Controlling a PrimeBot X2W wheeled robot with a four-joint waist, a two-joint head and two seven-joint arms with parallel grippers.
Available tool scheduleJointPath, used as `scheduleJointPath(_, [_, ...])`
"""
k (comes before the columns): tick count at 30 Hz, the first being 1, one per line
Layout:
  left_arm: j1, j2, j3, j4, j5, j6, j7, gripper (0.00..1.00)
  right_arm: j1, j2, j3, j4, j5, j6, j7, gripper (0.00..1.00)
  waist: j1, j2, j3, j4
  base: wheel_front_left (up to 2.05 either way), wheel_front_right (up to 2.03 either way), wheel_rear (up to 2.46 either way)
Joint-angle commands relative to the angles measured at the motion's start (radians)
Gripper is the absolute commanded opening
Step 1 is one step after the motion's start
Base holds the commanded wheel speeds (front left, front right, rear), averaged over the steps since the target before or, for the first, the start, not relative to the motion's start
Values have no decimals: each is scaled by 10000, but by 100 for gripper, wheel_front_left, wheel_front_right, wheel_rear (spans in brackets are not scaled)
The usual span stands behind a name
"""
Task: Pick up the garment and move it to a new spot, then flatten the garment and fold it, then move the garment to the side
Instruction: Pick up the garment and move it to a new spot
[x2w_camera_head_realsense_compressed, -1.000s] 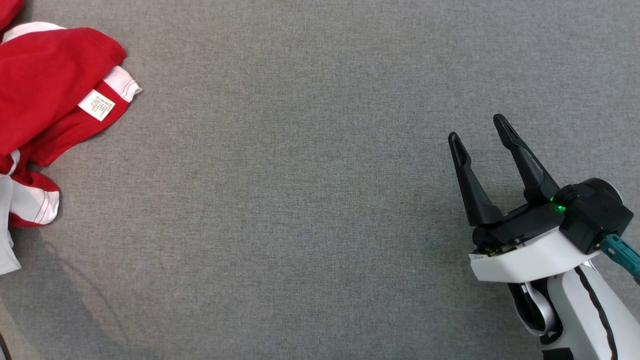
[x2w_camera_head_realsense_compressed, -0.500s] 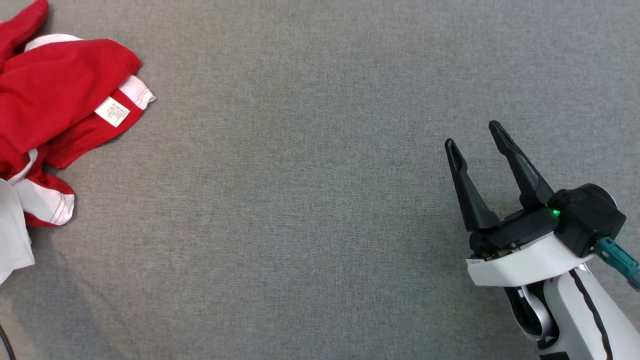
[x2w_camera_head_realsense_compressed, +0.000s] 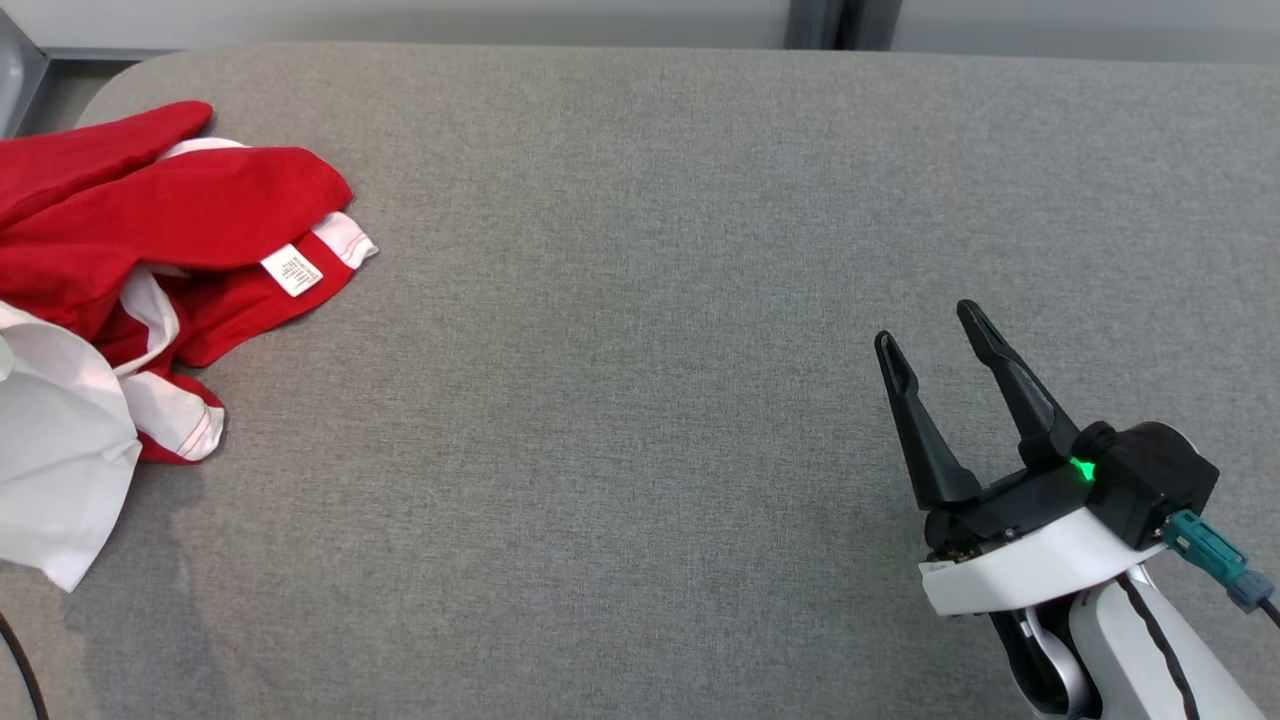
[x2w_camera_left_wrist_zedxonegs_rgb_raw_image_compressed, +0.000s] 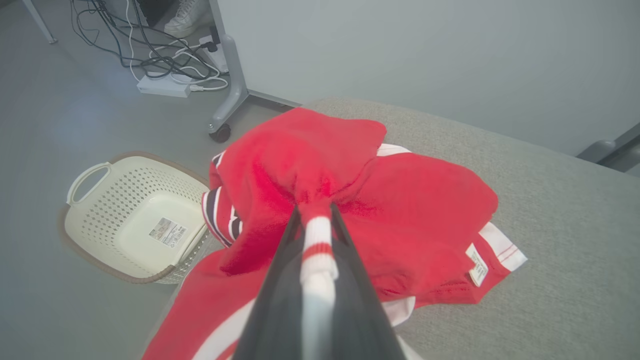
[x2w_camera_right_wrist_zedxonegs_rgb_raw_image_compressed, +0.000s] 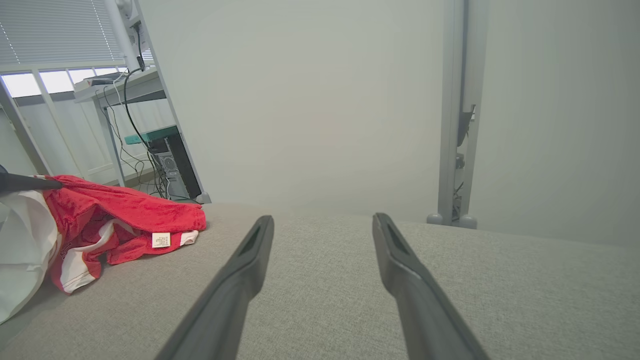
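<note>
The right gripper (x2w_camera_right_wrist_zedxonegs_rgb_raw_image_compressed: 322, 219) holds its two dark fingers well apart above a grey fabric surface (x2w_camera_right_wrist_zedxonegs_rgb_raw_image_compressed: 325, 285). At far left a crumpled red and white garment (x2w_camera_right_wrist_zedxonegs_rgb_raw_image_compressed: 125, 210) lies on that surface, a white label (x2w_camera_right_wrist_zedxonegs_rgb_raw_image_compressed: 160, 240) showing on its near edge. The left gripper (x2w_camera_right_wrist_zedxonegs_rgb_raw_image_compressed: 47, 183) meets the garment's raised top. Behind stand a pale wall (x2w_camera_right_wrist_zedxonegs_rgb_raw_image_compressed: 310, 100), a computer tower (x2w_camera_right_wrist_zedxonegs_rgb_raw_image_compressed: 172, 170) and a metal post (x2w_camera_right_wrist_zedxonegs_rgb_raw_image_compressed: 452, 125).
</note>
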Motion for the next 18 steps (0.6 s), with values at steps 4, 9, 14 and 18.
scheduleJointPath(4, [-66,174,-506,-707,-148,-17,-207,0,242,71,-72,9,111,49,-56,100,0,0,-512,27,0,0,0])
scheduleJointPath(9, [-322,299,-1154,-1677,-271,-17,-432,0,491,204,-183,-13,157,49,-56,100,0,0,-934,-81,0,0,0])
scheduleJointPath(14, [-484,348,-1811,-2623,-345,-17,-560,0,790,411,-355,-26,190,49,-56,100,0,0,-1383,-350,0,0,0])
scheduleJointPath(18, [-489,267,-2235,-3267,-464,-17,-594,0,1013,505,-446,-63,206,49,-56,100,0,0,-1736,-681,0,0,0])
